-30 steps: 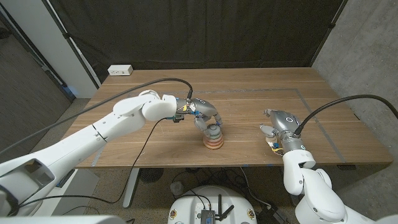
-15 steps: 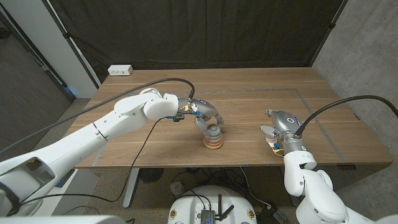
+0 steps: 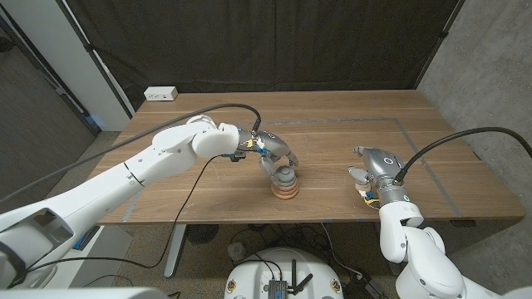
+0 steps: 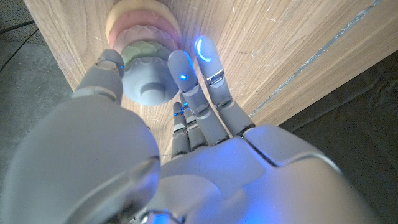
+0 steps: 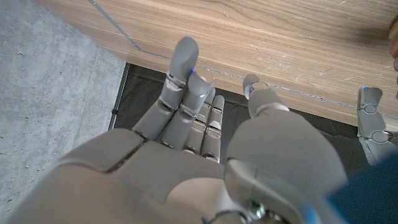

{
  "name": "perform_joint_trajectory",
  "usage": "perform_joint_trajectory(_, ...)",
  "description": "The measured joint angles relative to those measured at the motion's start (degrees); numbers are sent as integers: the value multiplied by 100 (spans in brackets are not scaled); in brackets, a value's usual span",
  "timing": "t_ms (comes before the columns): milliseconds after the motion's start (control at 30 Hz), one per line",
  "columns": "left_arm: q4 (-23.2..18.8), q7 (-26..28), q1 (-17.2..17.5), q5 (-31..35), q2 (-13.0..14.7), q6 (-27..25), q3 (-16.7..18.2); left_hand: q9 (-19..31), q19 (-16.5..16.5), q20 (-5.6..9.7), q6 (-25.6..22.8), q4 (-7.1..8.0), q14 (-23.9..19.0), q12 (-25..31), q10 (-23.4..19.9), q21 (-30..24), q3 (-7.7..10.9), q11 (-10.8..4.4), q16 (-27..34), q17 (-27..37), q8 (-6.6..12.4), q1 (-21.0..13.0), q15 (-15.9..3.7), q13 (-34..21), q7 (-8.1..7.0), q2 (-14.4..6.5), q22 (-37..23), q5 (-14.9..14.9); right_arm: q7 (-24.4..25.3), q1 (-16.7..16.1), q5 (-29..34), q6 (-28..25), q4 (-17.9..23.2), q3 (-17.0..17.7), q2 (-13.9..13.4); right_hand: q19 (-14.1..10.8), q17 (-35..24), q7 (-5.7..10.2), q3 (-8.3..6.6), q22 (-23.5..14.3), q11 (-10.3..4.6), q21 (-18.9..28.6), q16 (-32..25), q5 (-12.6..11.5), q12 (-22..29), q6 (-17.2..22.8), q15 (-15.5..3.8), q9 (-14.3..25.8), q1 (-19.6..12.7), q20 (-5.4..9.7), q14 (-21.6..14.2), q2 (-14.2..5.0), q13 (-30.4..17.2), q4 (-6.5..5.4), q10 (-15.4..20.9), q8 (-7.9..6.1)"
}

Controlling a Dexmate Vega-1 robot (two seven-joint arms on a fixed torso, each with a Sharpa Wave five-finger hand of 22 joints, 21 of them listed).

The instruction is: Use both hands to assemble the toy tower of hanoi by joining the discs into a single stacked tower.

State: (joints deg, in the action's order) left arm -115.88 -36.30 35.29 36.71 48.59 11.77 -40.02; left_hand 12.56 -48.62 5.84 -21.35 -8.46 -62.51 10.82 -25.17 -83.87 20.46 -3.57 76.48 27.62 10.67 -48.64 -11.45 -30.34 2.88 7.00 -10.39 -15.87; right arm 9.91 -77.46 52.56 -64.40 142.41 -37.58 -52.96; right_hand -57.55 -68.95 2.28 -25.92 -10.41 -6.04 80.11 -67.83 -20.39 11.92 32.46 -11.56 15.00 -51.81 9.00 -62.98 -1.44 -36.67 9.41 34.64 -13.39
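Observation:
The toy tower point(image 3: 285, 188) stands near the table's front middle: orange and pink discs at the bottom, a green disc point(image 4: 138, 52) above them and a blue-grey disc point(image 4: 149, 85) on top. My left hand point(image 3: 274, 158) reaches over the stack from the left. In the left wrist view its thumb point(image 4: 107, 67) and fingers point(image 4: 181, 67) are letting go of the blue-grey disc as it sits on the stack. My right hand point(image 3: 374, 173) stays at the table's right, apart from the tower. Its fingers point(image 5: 184, 68) are close together and hold nothing.
A white power strip point(image 3: 160, 94) lies at the table's back left corner. Thin tape lines point(image 3: 416, 141) run across the right part of the wooden table point(image 3: 332, 124). A black cable point(image 3: 224, 108) arcs over my left arm.

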Motion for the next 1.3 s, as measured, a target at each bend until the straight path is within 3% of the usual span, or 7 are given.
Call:
perform_joint_trajectory(433,-260,319,386,-242,267,-417,415,-5,-1,0,-130,9,9,66,-53,43,-8,-12,0,16,62,89,9,-4,-18,-89,-1,20,123,-25,-220,94,22,96,-41,0,-92,109,-25,0,12,0,-133,0,-27,77,-41,98,2,0,-103,1,5,-25,7,-66)
perform_joint_trajectory(700,-525,672,778,-393,514,-817,747,-4,-1,0,-228,8,8,87,-134,43,-8,-54,0,16,108,98,9,-8,-41,-98,-1,20,121,-3,-323,159,52,124,-154,0,-54,38,-24,0,-11,0,-133,0,-27,-76,-42,112,99,0,-103,23,4,-25,-16,-35)
perform_joint_trajectory(833,-525,825,778,-467,514,-1034,747,-4,-1,0,-228,8,8,108,-159,60,-8,-30,0,15,108,95,9,-8,-41,-101,-1,20,121,0,-323,159,69,175,-201,0,-53,37,-48,0,9,0,-133,0,-27,-117,-41,111,98,0,-103,23,4,-1,-36,9)
perform_joint_trajectory(867,-690,866,1012,-486,667,-1098,926,-4,-1,0,-236,8,8,108,-181,83,-8,-51,0,15,130,58,9,-7,-49,-138,-1,20,112,0,-439,229,71,188,-209,-1,-53,37,-48,0,9,0,-133,0,-27,-117,-42,111,98,-1,-102,23,4,-1,-36,9)
perform_joint_trajectory(1000,-747,993,1091,-533,719,-1278,984,-4,-1,0,-289,-4,8,108,-201,88,5,-69,0,15,151,59,9,-7,-41,-137,-1,20,117,-11,-567,293,74,243,-245,-56,-68,37,-48,0,31,0,-161,0,-27,-117,-42,111,98,13,-102,23,4,-1,-57,9)
perform_joint_trajectory(1067,-939,1106,1377,-570,907,-1424,1187,-4,-1,0,-335,-24,8,121,-251,88,25,-66,0,22,151,29,9,-3,-42,-167,-10,20,129,-17,-620,322,76,266,-269,-63,-70,37,-48,0,31,0,-173,0,-27,-117,-41,111,98,20,-102,23,4,-1,-57,9)
perform_joint_trajectory(1300,-1182,1369,1758,-660,1136,-1788,1442,-4,-1,0,-423,-24,8,153,-330,88,26,-84,24,43,188,-1,9,8,-51,-197,-16,19,158,-19,-762,413,92,321,-375,-84,-96,37,-48,0,30,21,-173,0,-27,-116,-63,111,98,41,-164,23,4,-1,-57,9)
